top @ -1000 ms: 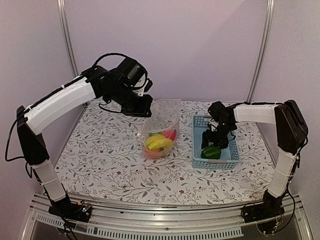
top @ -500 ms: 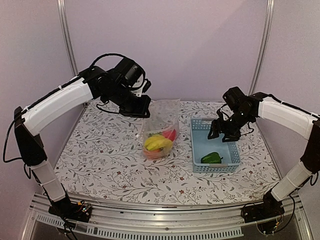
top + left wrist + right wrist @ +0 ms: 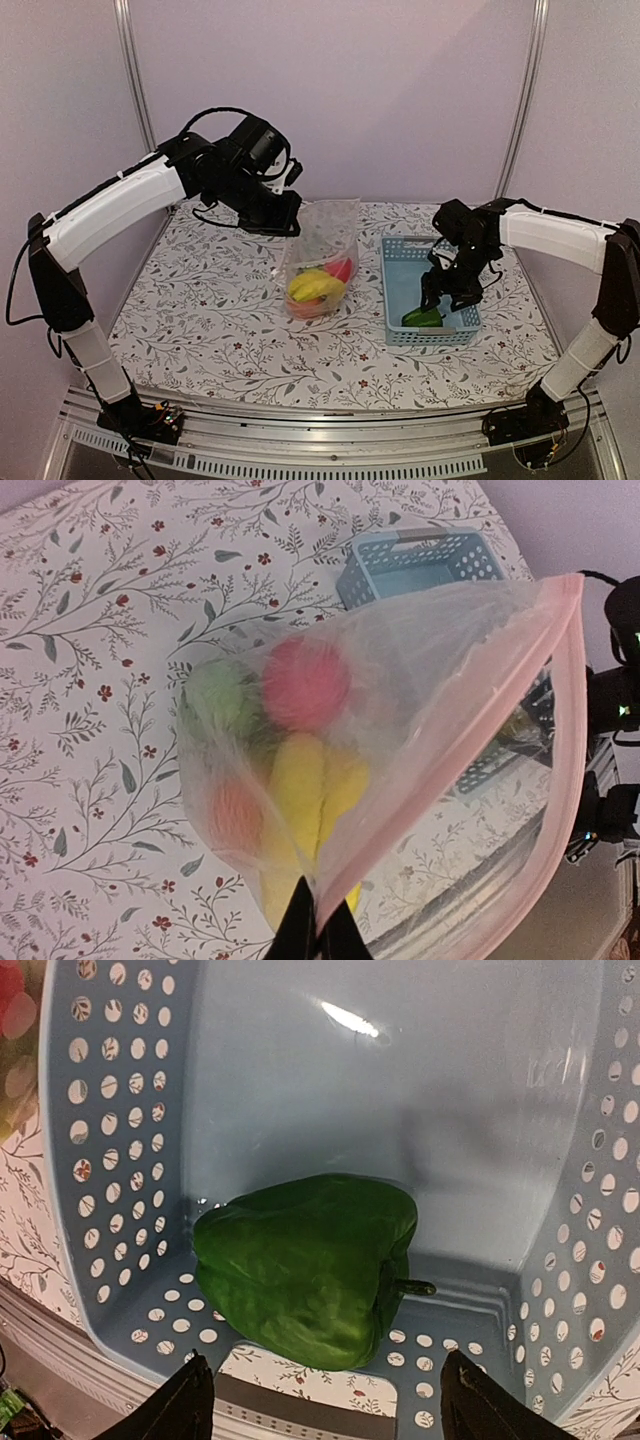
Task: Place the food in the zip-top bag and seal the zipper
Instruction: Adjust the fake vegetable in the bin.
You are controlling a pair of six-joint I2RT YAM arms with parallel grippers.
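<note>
The clear zip-top bag (image 3: 322, 255) stands mid-table, held up by its top corner. It holds yellow bananas (image 3: 314, 286) and red, orange and green pieces (image 3: 303, 683). Its pink zipper strip (image 3: 562, 740) runs along the open mouth. My left gripper (image 3: 284, 222) is shut on the bag's edge (image 3: 318, 920). A green toy pepper (image 3: 312, 1264) lies in the near end of the light-blue basket (image 3: 399, 277). It also shows in the top view (image 3: 420, 318). My right gripper (image 3: 440, 300) hangs open just above the pepper, its fingers (image 3: 185, 1405) spread either side of it, not touching.
The floral tablecloth (image 3: 200, 310) covers the table. Metal frame posts (image 3: 130, 70) stand at the back corners. The basket's perforated walls (image 3: 110, 1140) close in around the pepper and my right gripper.
My right gripper rose to the basket's far right side half a second ago, then came back down over the pepper at the near end. The left arm and bag stayed still.
</note>
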